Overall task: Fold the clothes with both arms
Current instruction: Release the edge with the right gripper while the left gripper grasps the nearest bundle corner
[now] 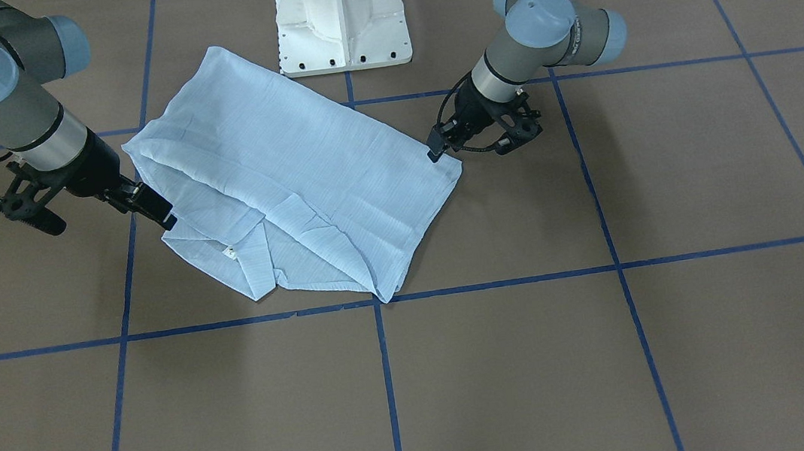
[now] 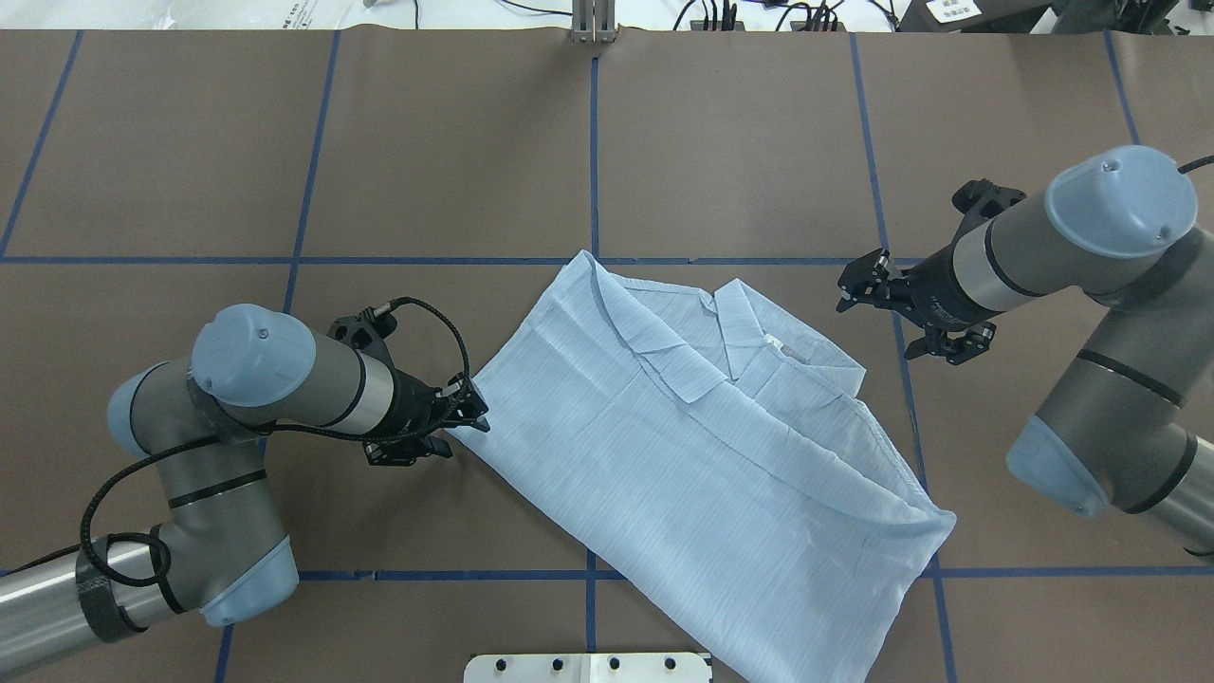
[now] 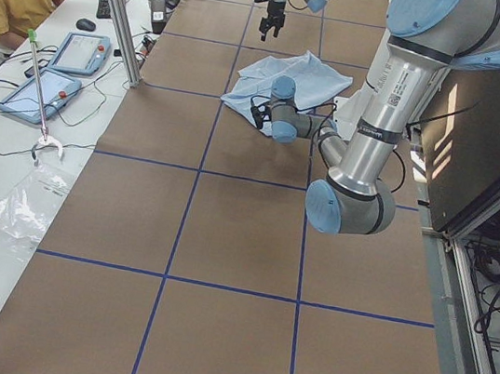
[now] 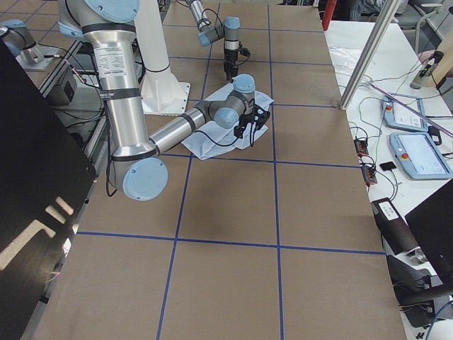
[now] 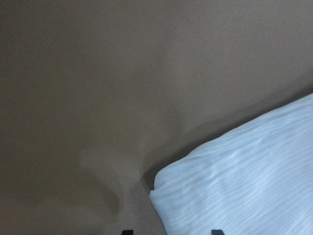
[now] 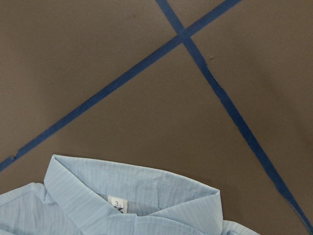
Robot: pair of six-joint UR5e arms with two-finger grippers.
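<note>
Overhead exterior shows the left gripper [image 2: 474,410] at the shirt's nine o'clock corner, its fingers spread with that corner lying between them and nothing pinched, which the left wrist view bears out. The shirt [image 2: 702,455] lies flat on the table [image 2: 759,142] as a rough oblong slanting from eleven to five o'clock, collar [image 2: 735,318] uppermost, so I judge the cross fold done and the side folds left. At its two o'clock the right gripper [image 2: 854,285] hangs clear of the collar, seemingly unclenched, though its fingers show small here.
</note>
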